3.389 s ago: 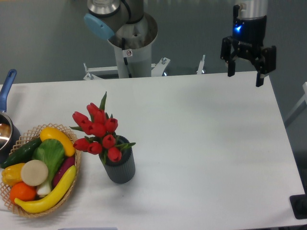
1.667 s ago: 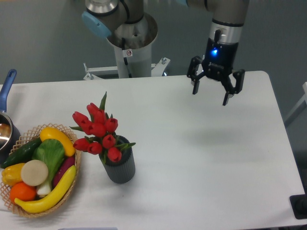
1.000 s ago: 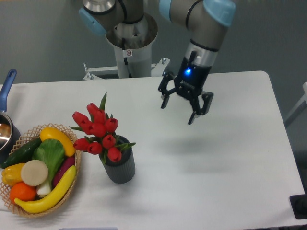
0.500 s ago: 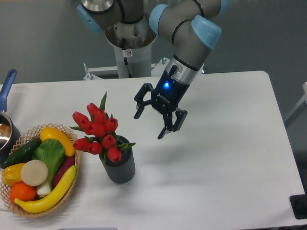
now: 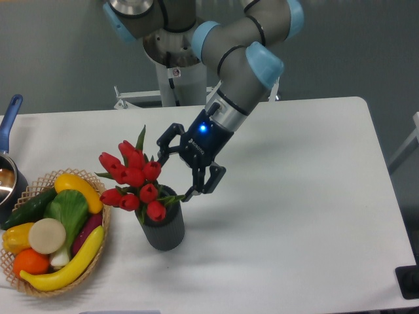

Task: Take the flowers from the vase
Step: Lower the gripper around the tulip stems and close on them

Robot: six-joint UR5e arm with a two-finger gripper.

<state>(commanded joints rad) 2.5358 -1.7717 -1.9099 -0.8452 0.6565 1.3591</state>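
The flowers (image 5: pixel 134 178) are seen at nine o'clock of the gripper (image 5: pixel 175 174), just beside it; its jaws are spread apart, nothing held; the vase (image 5: pixel 163 227) is found below.

No readable text, labels or numbers anywhere.

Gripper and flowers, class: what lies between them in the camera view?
Nothing. In the camera view the open gripper sits just right of the flowers, which stand in the vase; only a narrow gap with bare table behind shows.
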